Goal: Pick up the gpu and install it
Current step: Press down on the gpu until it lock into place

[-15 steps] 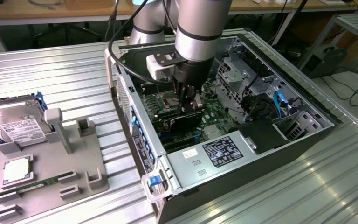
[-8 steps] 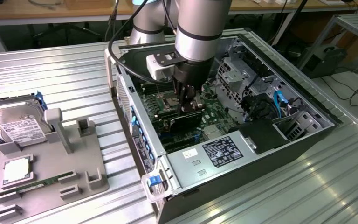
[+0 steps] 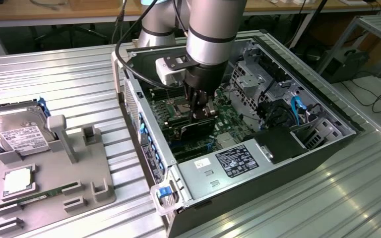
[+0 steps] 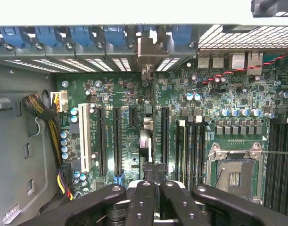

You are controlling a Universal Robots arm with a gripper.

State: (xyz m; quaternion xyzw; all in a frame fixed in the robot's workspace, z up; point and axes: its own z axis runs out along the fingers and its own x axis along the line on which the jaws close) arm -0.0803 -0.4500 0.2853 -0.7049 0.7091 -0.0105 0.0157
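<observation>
**Tight quarters inside the open case**

The gripper (image 3: 202,112) works down among crowded parts of the open computer case (image 3: 323,148): drive cage (image 3: 253,74) and blue cables (image 3: 295,110) toward the exterior view's right, power supply (image 3: 240,161) in front. The ribbed metal table (image 3: 78,79) around the grey parts holder (image 3: 51,198) lies open

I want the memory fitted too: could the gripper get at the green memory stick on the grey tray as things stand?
Probably not right now. The memory stick lies uncovered on the tray, but the gripper is down inside the computer case, its jaws shut on the gpu.
</observation>
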